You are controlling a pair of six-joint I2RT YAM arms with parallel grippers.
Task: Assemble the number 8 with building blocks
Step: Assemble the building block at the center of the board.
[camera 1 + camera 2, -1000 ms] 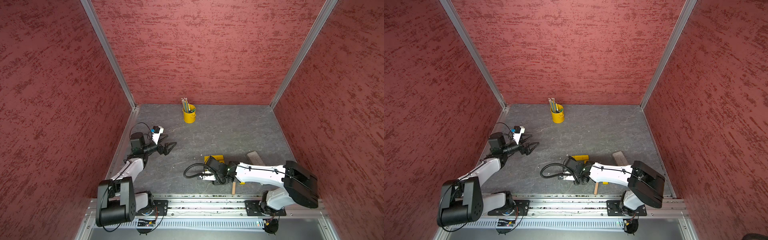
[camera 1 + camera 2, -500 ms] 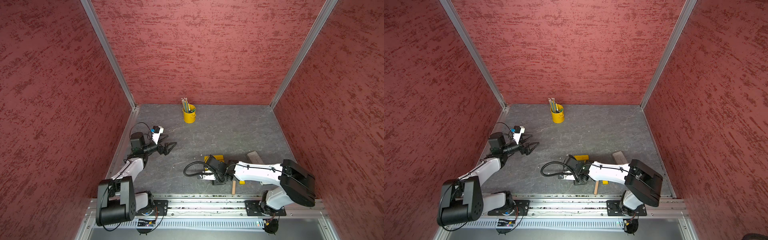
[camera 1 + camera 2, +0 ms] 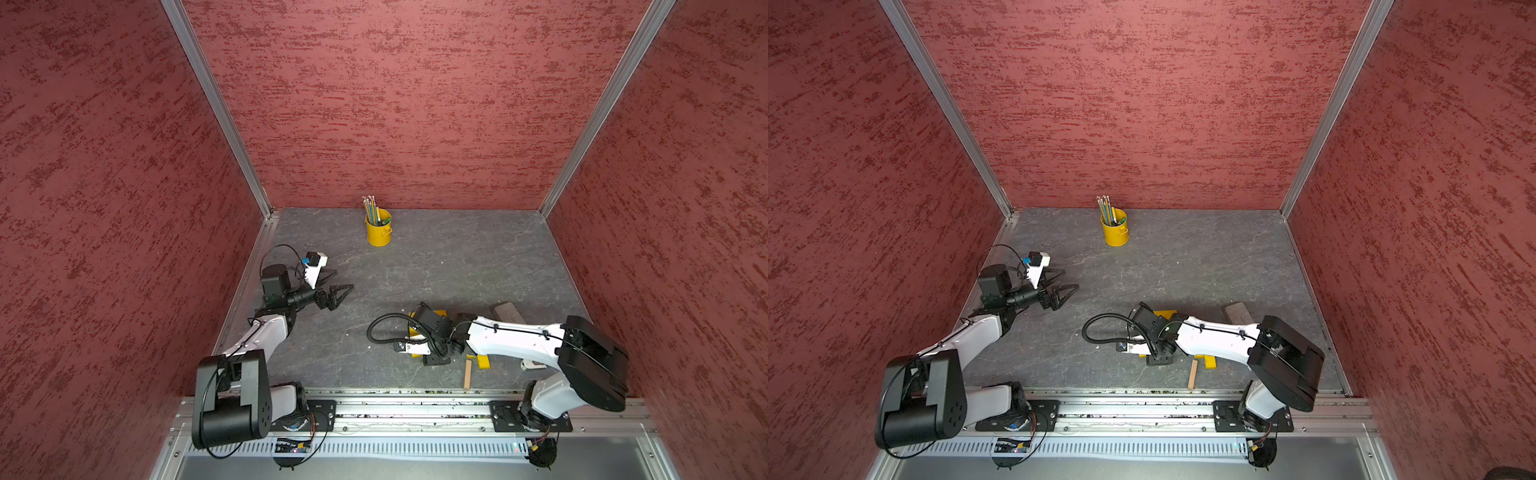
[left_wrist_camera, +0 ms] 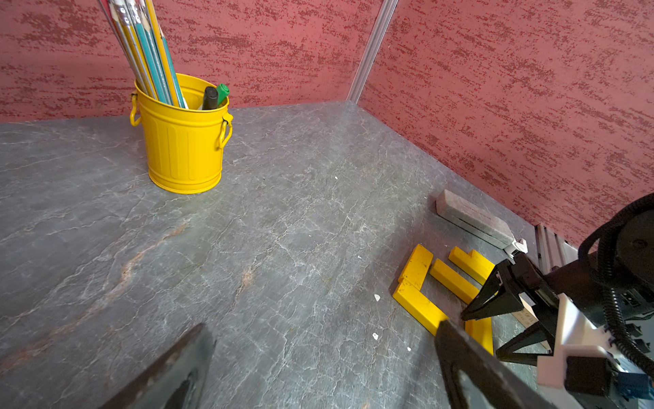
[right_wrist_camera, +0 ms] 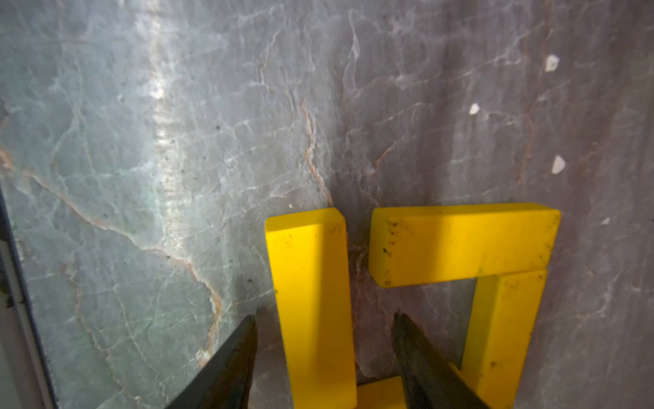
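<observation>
Tabletop (image 3: 457,257) of grey stone across the lower middle in both top views. Right of centre on it, right gripper (image 5: 322,325) low over yellow planks (image 4: 417,265), jaws half apart astride one plank, gaps on both sides. At left, left gripper (image 3: 340,279) spread wide, empty, over bare stone. Yellow pencil bucket (image 3: 378,235) upper centre. Grey slab (image 3: 508,311) right of the planks. Tan plank (image 3: 468,374) near the bottom rail (image 3: 415,409), just beside the yellow ones.
</observation>
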